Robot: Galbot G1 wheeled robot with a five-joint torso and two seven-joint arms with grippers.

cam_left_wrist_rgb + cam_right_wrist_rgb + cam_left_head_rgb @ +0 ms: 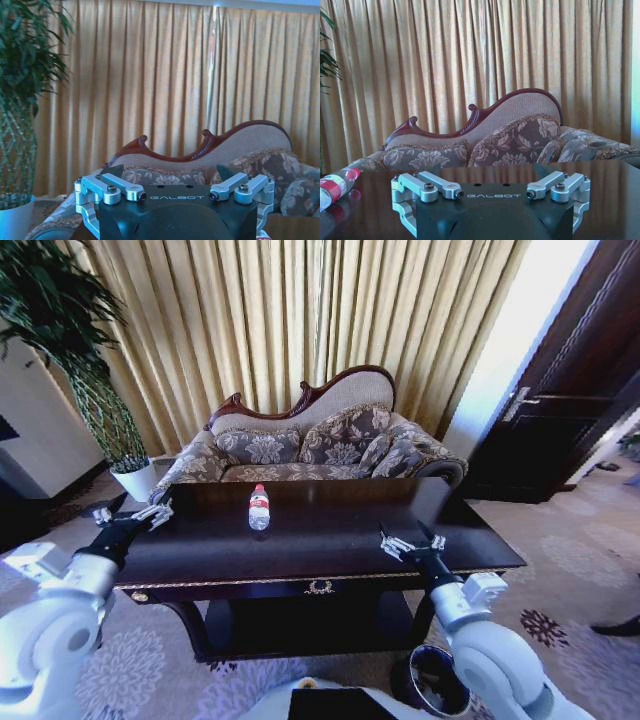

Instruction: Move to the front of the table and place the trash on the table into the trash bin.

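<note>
- The robot stood at the front of the table (pixel 330 540), so picking seemed the step in hand; the next move called for reaching the bottle (pixel 259 507) lying mid-table.
- The left gripper (pixel 155 512) and the right gripper (pixel 408 543) hovered with fingers spread wide, holding nothing.
- The bin (pixel 437 680) sat on the floor (by the right arm).

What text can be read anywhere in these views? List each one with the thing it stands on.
"GALBOT" on the body of the left gripper, which hovers at the table's left end.
"GALBOT" on the body of the right gripper, low over the table's right part.
The bottle lying on the table has a red-and-white label, too small to read.
The gold emblem on the table's front shows no readable letters.
</note>
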